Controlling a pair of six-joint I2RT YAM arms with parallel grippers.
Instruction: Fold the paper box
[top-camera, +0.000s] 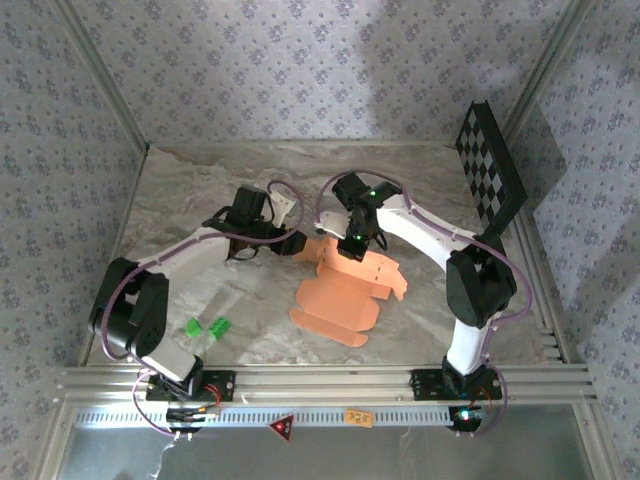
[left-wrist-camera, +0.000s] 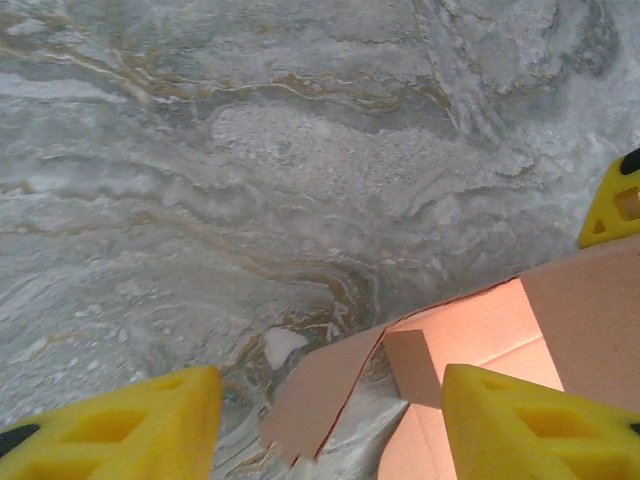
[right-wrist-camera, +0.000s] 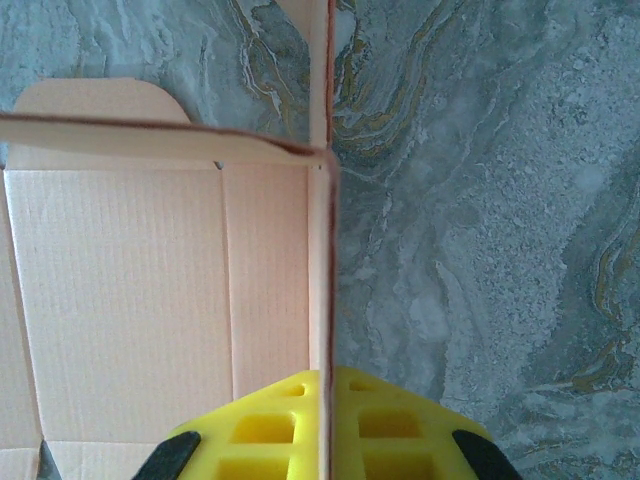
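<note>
First, in the top view, the metal rail (top-camera: 320, 378) runs along the table's near edge with both arm bases bolted to it. Just beyond it, at about 8 o'clock from the table's middle, lie two small green pieces (top-camera: 208, 329). The paper box (top-camera: 335, 300) sits a little further in, near the middle of the marbled table (top-camera: 200, 200). Its near half lies flat and its far panels stand up.

The left gripper (top-camera: 295, 243) reaches the box at its 10 o'clock corner. Seen from the left wrist, the left gripper (left-wrist-camera: 328, 388) has its jaws spread wide. One yellow finger (left-wrist-camera: 120, 425) is at 7 o'clock in that view and the other at 5 o'clock. A loose flap of the paper box (left-wrist-camera: 480, 325) lies between them and is not pinched. The rest of the card spreads toward 3 o'clock, where a yellow finger of the other gripper (left-wrist-camera: 612, 200) shows just past the card's far edge.

The right gripper (top-camera: 352, 247) comes down on the box at its 12 o'clock edge. In the right wrist view, the right gripper (right-wrist-camera: 322, 400) has its pads pressed together on an upright wall, which shows edge-on as a thin line toward 12 o'clock. The open inside of the paper box (right-wrist-camera: 150, 290) lies at 9 o'clock from that wall.

Farthest back, at 2 o'clock, a checkerboard panel (top-camera: 488, 168) leans against the patterned wall.
</note>
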